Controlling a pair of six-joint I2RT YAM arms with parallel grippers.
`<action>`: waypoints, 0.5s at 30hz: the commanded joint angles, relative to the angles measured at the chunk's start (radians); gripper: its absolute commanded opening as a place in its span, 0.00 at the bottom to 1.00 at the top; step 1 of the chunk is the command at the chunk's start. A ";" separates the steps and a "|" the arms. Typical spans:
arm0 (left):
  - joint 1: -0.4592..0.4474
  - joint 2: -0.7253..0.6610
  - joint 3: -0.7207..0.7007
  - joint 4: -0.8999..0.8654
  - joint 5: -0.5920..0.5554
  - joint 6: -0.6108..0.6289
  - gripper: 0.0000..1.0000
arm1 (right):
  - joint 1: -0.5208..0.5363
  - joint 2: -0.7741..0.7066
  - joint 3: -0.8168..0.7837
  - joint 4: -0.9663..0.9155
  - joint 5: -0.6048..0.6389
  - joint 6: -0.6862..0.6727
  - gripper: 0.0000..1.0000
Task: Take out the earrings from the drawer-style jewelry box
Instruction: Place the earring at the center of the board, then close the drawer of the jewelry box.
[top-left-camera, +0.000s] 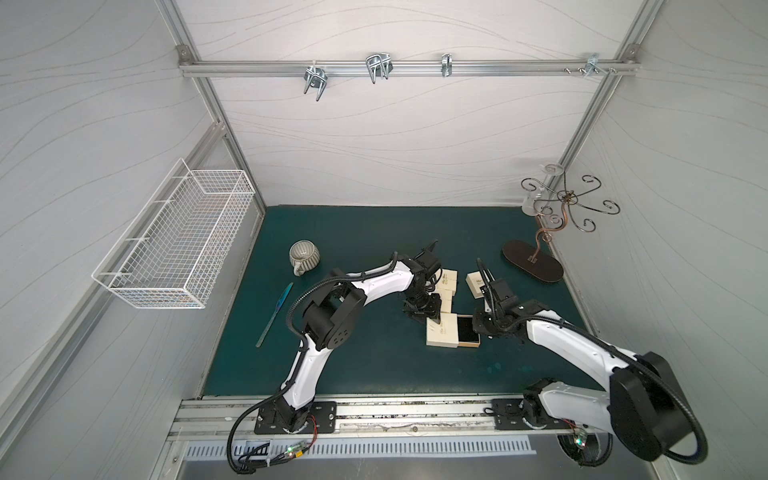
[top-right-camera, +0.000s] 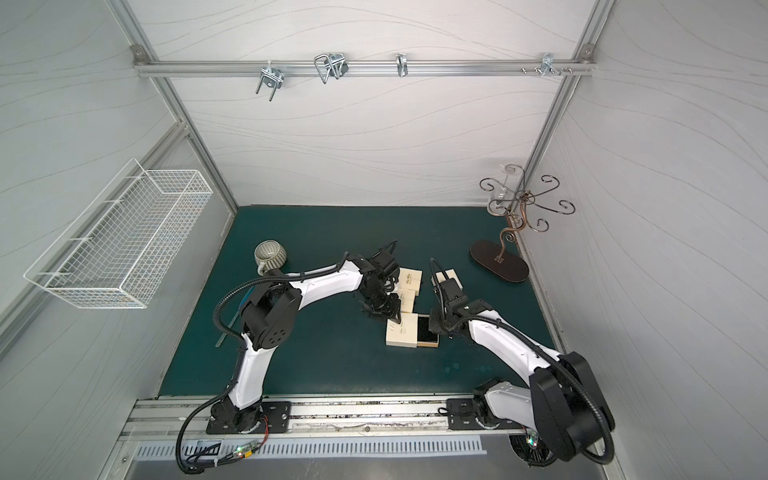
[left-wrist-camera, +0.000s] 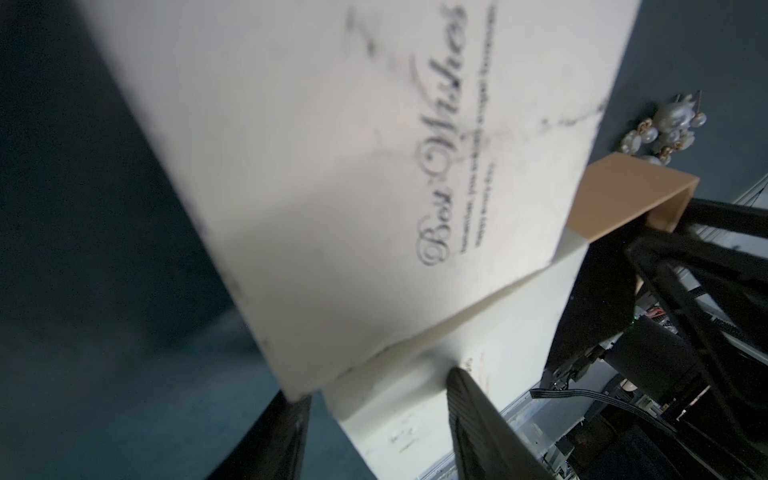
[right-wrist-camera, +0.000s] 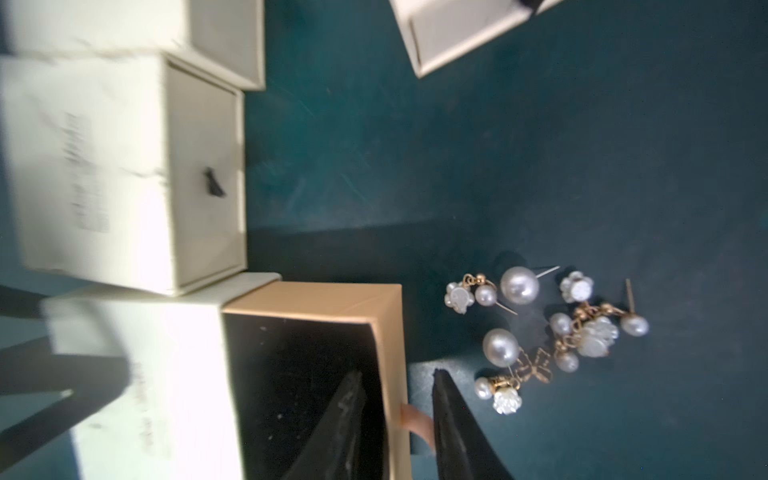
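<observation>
Scattered earrings (right-wrist-camera: 561, 324), posts askew, on green mat (right-wrist-camera: 498, 166) between grey walls (top-left-camera: 374, 145); right gripper (right-wrist-camera: 397, 374) parted astride drawer (right-wrist-camera: 311, 299) front; left gripper (left-wrist-camera: 378, 386) hold unclear.

Pearl-white earrings (right-wrist-camera: 560, 324); tan drawer (right-wrist-camera: 316, 301); cream jewelry box (right-wrist-camera: 145, 374).

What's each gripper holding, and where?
Left gripper clamps the cream box sleeve across its end; right gripper holds nothing, jaws open astride the drawer front.

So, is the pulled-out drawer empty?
Empty where visible: the drawer shows only black lining; the earrings lie outside on the green mat.
</observation>
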 joint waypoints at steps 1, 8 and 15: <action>-0.020 0.080 -0.022 -0.020 -0.073 0.019 0.55 | 0.010 0.071 0.026 -0.020 -0.041 -0.020 0.32; -0.020 0.069 0.010 -0.020 0.018 0.055 0.55 | 0.014 0.080 0.038 -0.014 -0.051 -0.030 0.32; -0.020 0.052 0.020 -0.010 0.059 0.057 0.55 | 0.013 -0.142 -0.004 -0.009 0.050 0.000 0.36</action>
